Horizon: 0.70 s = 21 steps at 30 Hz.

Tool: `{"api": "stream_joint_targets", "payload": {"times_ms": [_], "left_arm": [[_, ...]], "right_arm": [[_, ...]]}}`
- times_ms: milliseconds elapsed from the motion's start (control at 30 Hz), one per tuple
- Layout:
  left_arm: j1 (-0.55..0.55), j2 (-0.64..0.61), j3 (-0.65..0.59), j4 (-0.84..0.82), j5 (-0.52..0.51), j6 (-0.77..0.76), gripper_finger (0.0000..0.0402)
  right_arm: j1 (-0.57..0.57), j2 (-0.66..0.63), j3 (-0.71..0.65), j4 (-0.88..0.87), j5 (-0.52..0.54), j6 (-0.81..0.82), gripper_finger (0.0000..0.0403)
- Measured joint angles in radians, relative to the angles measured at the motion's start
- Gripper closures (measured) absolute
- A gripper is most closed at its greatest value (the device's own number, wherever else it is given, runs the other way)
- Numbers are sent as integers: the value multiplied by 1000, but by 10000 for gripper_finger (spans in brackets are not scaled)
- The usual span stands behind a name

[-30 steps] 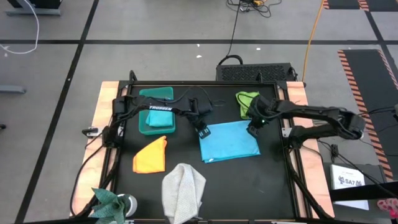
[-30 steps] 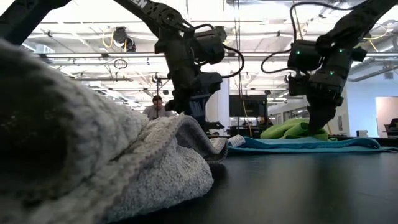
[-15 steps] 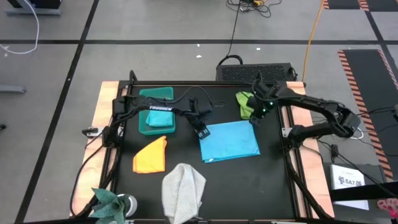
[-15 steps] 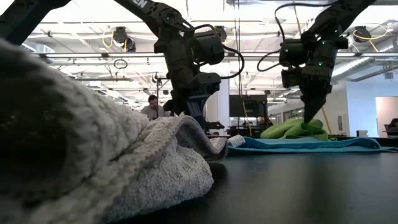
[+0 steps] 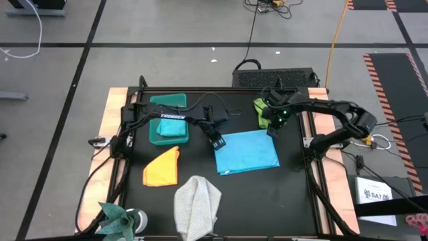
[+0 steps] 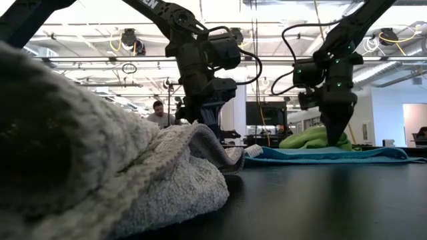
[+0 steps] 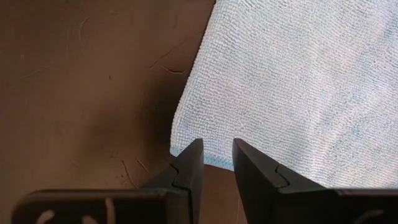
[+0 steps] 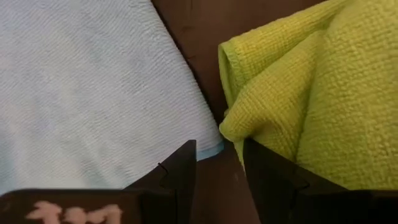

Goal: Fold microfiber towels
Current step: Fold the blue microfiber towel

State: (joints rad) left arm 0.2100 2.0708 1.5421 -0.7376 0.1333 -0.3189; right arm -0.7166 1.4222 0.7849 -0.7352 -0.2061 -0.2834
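Note:
A light blue towel (image 5: 247, 152) lies spread flat mid-table. My left gripper (image 7: 216, 144) stands open, pointing down over its far left corner (image 7: 186, 149). My right gripper (image 8: 217, 146) is open above its far right corner (image 8: 208, 148), one finger over the crumpled lime green towel (image 8: 311, 93) beside it. An orange-yellow towel (image 5: 162, 167) lies at near left. The bunched light grey towel (image 5: 197, 204) lies at the near edge and hides my left gripper's fingertips in the low view. My left gripper's fingertips (image 7: 194, 152) both show over the light blue towel, just inside its edge at its far left corner, from above. The corner lies flat on the table. I cannot tell whether the fingers touch it.
A teal bin (image 5: 167, 127) stands at far left under my left arm. A small plant (image 5: 117, 217) sits at the near left corner. The lime green towel (image 5: 263, 110) lies close against the blue towel's far right corner. A person (image 6: 159, 115) shows in the room behind.
My right gripper has gone a little toward the table's far edge, along the light blue towel's right side to its far right corner, and its wrist has rolled. The towels lie as before.

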Motion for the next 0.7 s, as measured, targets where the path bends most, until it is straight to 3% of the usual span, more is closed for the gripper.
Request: {"api": "stream_joint_targets", "payload": {"times_ms": [333,700], "left_arm": [[5,47,0,-23,79,-3,314],[12,61,0,-7,77,-26,314]], "right_arm": [[-2,39,0,1,-5,-36,279],[-2,39,0,-10,-43,-72,280]]}}
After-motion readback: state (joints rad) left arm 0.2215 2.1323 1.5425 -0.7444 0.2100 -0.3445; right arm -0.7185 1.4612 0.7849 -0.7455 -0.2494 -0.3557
